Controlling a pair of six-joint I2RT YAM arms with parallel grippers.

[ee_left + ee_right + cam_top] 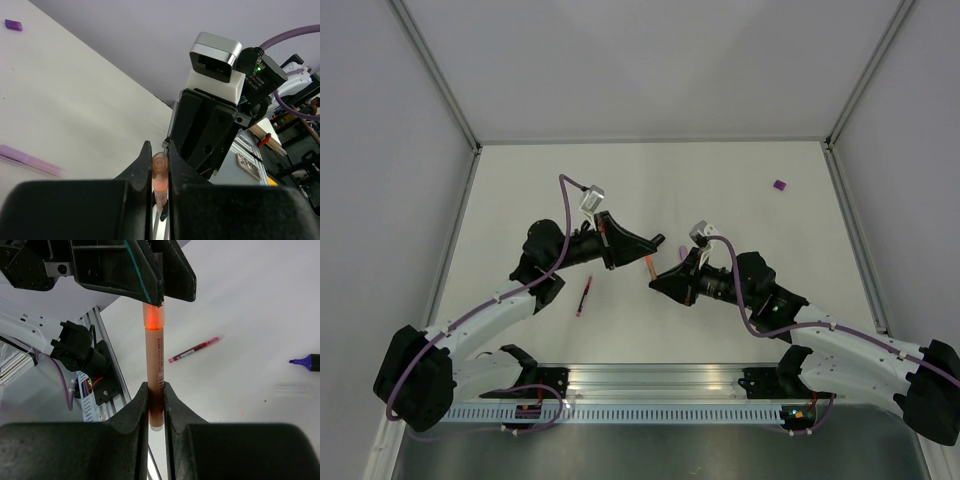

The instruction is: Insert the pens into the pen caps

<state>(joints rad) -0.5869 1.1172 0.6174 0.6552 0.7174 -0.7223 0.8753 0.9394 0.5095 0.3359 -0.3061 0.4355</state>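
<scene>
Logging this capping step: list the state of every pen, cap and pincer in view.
left pincer, shut on orange cap.
right pincer, shut on orange pen.
orange pen, held aloft, end meeting cap.
red pen, lying loose.
lilac pen, lying loose.
purple-tipped marker, lying loose, tip bare.
purple cap, loose, on no pen.

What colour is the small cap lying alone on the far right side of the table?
The cap is purple; the top external view shows it best.

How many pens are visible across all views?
4: orange pen held by left fingers and right fingers; red pen on the table; lilac pen, left wrist view; purple-tipped marker, right wrist view. Others may be hidden.
</scene>
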